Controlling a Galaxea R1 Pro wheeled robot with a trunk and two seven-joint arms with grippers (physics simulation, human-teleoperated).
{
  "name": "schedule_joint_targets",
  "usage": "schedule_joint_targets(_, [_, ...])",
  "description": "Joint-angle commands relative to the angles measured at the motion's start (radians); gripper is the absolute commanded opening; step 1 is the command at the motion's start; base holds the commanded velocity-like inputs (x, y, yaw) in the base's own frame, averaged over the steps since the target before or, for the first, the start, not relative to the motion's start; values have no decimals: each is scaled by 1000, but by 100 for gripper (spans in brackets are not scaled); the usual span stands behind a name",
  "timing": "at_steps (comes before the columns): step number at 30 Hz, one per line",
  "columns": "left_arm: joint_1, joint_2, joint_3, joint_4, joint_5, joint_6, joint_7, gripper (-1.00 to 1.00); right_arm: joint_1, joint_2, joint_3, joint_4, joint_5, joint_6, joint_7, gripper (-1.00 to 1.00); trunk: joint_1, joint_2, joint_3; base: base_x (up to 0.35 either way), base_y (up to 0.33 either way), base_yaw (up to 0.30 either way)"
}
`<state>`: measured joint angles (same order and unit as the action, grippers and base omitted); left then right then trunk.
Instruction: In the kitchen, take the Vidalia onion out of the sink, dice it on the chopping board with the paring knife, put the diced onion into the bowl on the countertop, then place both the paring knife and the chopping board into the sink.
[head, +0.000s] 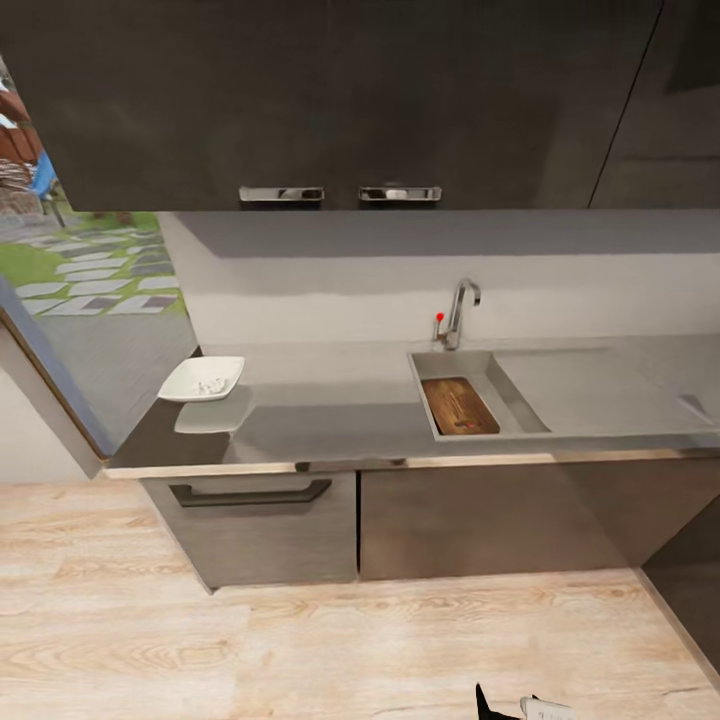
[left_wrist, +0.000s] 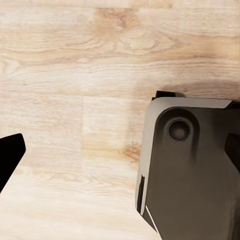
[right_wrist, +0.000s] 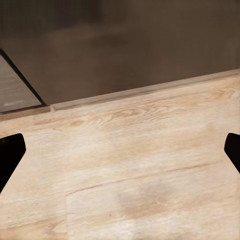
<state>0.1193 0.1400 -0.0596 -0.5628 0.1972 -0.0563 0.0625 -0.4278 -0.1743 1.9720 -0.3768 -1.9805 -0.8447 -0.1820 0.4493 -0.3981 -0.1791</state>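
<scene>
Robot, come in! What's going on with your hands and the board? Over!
Both grippers open, empty, over floor. Chopping board lies in sink, paring knife on it. Bowl on countertop, holding white bits.

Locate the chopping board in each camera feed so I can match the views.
Head view: the chopping board lies inside the sink, right of centre.
Left wrist view: the camera faces the wood floor and the robot base.
Right wrist view: the camera faces the same floor, meeting the cabinet front.
Shared landmark: the light wood floor, which in the head view lies below the cabinets.
</scene>
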Motion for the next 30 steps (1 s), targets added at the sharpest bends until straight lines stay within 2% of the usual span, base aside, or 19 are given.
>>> schedule_joint_targets(1, [0, 1, -6, -2, 8, -2, 7, 100, -2, -1, 8, -4, 0, -4, -10, 100, 1, -2, 0, 0, 0, 8])
schedule_joint_targets(30, [0, 1, -6, 0, 8, -2, 7, 100, -2, -1, 8, -4, 0, -2, -10, 100, 1, -2, 46, 0, 0, 0])
